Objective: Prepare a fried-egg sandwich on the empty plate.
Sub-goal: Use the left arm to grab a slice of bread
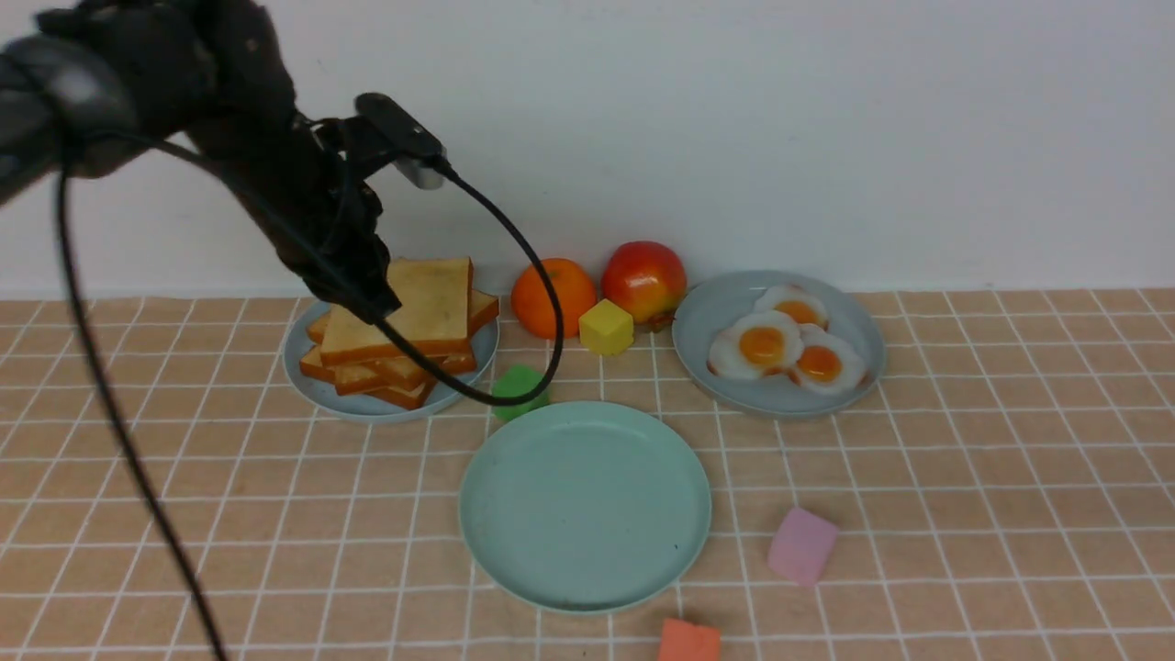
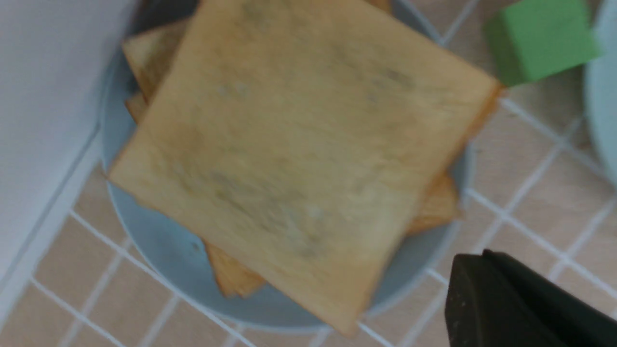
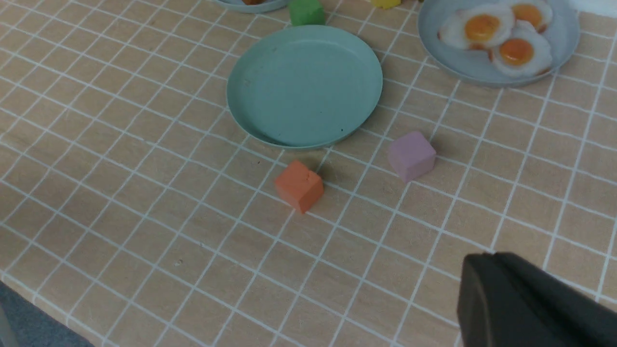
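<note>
Mint plate (image 1: 585, 505) bare, fried eggs (image 1: 764, 346) untouched at its two o'clock; left gripper (image 1: 372, 308) closed, empty above top toast slice (image 1: 431, 303) at ten o'clock, right gripper (image 3: 487, 289) closed, empty.

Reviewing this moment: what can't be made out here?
- Left tool: front view, fingertips hidden behind its own black wrist.
- Lower square tan toast slices: covered by the top slice, both views.
- Small orange cube: front view, cut by bottom edge.
- Right tool: outside front view.

Mint plate (image 1: 585, 505) bare — green cube (image 1: 519, 381) at far rim, pink cube (image 1: 801, 545) near right.
</note>
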